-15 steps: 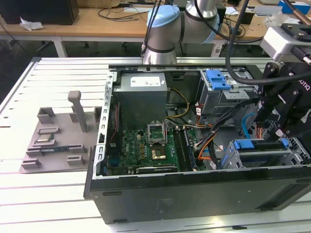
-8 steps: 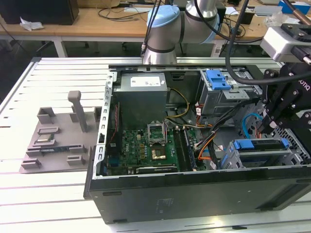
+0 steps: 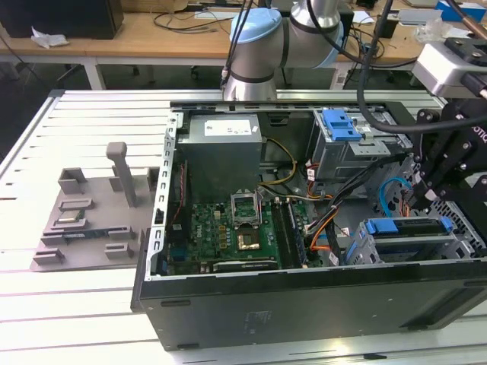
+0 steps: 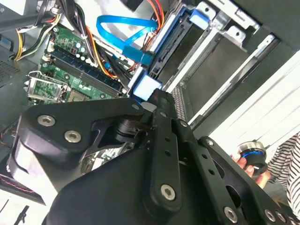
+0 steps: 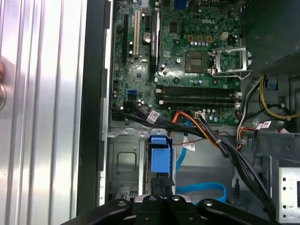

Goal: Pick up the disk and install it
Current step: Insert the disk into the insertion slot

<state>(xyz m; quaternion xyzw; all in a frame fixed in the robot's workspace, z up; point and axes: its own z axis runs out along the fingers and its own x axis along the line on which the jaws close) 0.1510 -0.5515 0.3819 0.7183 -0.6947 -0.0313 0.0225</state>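
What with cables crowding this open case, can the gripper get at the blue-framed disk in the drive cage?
Probably yes. In the first wrist view the gripper hangs right at the blue-framed disk, the case lies open, and the cable bundle seems to run beside it, not across.
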